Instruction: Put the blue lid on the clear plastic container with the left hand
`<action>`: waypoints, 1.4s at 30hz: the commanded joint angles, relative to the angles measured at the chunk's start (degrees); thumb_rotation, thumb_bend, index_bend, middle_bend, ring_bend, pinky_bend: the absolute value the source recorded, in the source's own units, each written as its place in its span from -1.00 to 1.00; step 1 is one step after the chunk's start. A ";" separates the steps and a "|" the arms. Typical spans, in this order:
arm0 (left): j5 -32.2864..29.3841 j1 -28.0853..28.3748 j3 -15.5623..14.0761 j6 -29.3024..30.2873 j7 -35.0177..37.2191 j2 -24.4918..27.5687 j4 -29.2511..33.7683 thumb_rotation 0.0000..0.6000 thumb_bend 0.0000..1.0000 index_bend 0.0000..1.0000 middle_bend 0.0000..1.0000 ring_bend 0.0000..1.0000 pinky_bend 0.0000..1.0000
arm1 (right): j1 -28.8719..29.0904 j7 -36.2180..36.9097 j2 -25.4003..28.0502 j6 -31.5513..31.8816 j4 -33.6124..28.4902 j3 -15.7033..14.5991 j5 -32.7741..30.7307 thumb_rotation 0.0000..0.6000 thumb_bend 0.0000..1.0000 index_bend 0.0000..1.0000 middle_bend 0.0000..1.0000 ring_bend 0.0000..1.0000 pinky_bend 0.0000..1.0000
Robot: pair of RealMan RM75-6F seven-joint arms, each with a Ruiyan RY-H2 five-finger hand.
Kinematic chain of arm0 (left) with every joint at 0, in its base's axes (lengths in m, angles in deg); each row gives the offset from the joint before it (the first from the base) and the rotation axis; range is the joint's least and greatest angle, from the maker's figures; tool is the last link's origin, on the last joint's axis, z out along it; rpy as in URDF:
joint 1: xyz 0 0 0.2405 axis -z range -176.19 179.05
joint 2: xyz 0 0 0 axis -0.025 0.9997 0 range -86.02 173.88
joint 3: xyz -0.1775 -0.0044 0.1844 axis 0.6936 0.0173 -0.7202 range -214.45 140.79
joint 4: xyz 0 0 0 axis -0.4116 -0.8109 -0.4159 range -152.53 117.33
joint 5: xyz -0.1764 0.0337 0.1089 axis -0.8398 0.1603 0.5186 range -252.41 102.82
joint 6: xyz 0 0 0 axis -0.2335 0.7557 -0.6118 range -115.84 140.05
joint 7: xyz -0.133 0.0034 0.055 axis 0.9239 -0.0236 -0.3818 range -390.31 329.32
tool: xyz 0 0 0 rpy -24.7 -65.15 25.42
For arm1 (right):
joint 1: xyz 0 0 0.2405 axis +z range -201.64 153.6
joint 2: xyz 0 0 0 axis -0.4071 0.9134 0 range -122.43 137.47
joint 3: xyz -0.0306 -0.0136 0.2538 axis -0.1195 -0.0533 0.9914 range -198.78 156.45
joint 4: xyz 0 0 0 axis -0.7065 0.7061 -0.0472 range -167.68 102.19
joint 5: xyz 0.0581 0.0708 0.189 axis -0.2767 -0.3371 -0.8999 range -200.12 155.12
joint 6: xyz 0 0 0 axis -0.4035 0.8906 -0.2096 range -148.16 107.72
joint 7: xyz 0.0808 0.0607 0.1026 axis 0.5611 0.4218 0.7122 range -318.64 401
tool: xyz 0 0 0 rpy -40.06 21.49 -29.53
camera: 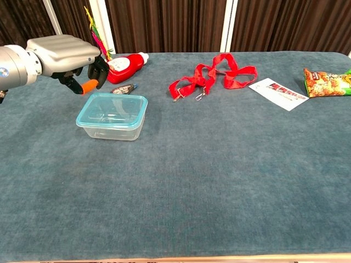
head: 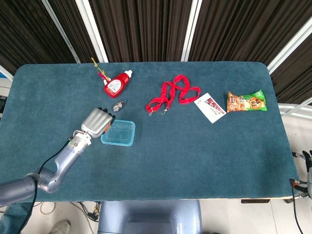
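Note:
The clear plastic container [head: 118, 133] [camera: 111, 121] stands on the left part of the table, and the blue lid [head: 119, 131] [camera: 113, 107] lies flat on top of it. My left hand [head: 96, 121] [camera: 64, 50] hovers just left of and behind the container, clear of the lid. Its fingers bend downward and hold a small orange object. They point toward the container. Only a dark sliver of my right hand [head: 308, 159] shows at the right edge of the head view, off the table.
A red bottle [head: 116, 84] [camera: 124, 66] and a small dark packet [head: 119, 104] [camera: 123, 88] lie behind the container. A red lanyard [head: 171, 95] [camera: 211, 75], a white card [head: 210, 107] [camera: 277, 93] and a snack bag [head: 246, 101] [camera: 326, 81] lie to the right.

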 commanded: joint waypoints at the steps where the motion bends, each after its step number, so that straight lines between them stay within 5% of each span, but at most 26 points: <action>1: 1.20 -0.35 -0.32 0.30 1.89 -1.28 -2.07 1.00 0.16 0.24 0.07 -0.24 -0.08 | 0.05 -0.15 0.02 -0.13 -0.08 -0.03 -0.10 1.00 -0.38 -0.86 -0.90 -0.92 -1.00; 21: 8.29 -0.44 -2.47 0.61 6.85 -5.85 -11.73 1.00 0.15 0.16 -0.04 -0.33 -0.22 | 0.11 -0.58 0.12 -0.29 -0.21 0.04 -0.70 1.00 -0.38 -0.86 -0.90 -0.92 -1.00; 42: 10.21 -0.58 -2.27 0.47 9.02 -8.00 -15.09 1.00 0.15 0.09 -0.10 -0.34 -0.23 | 0.24 -0.47 0.14 -0.79 -0.07 0.02 -1.08 1.00 -0.38 -0.86 -0.90 -0.92 -1.00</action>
